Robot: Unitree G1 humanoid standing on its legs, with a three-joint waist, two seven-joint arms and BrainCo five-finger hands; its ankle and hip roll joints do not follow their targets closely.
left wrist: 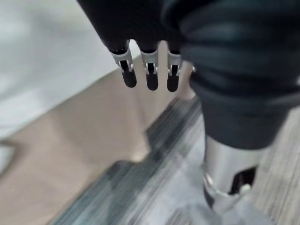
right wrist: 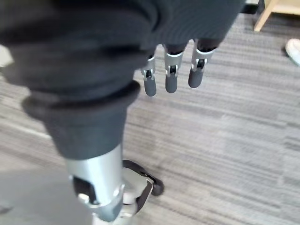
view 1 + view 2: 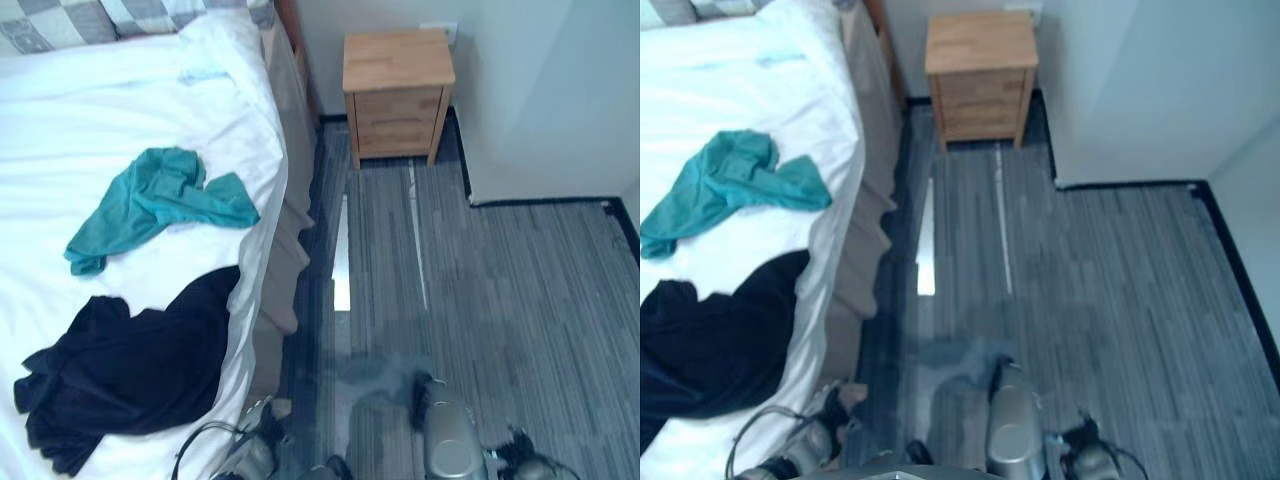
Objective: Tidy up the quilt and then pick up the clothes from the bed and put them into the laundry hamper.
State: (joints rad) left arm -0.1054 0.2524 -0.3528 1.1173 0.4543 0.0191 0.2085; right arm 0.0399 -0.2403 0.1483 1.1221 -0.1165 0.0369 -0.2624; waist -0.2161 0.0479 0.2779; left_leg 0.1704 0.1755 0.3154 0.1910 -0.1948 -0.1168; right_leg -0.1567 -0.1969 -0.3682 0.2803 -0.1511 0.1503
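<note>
Black garment [image 3: 125, 365] ran off the right eye view's left edge; teal garment [image 3: 155, 205] also clipped there. Checked pillows [image 3: 90, 18] cut by top edge, bed [image 3: 90, 110] by left and bottom edges. White shoe [image 2: 294, 50] cut at right wrist view's edge. Floor [image 1: 154, 187] and bed skirt [image 1: 93, 136] blurred in left wrist view

- Quilt [image 3: 120, 100], upper left: smooth white cloth, matt, lightly rumpled.
- Teal top [image 3: 150, 205] on it: thin, soft, creased cloth.
- Black garment [image 3: 130, 365], lower left: heavier matt cloth, bunched.
- Bed skirt [image 3: 285, 250]: plain beige cloth, hanging in folds.
- Nightstand [image 3: 397, 90], top centre: light wood, satin finish, grain showing.
- Floor [image 3: 500, 320]: grey striped carpet, rough, with one glossy strip.
</note>
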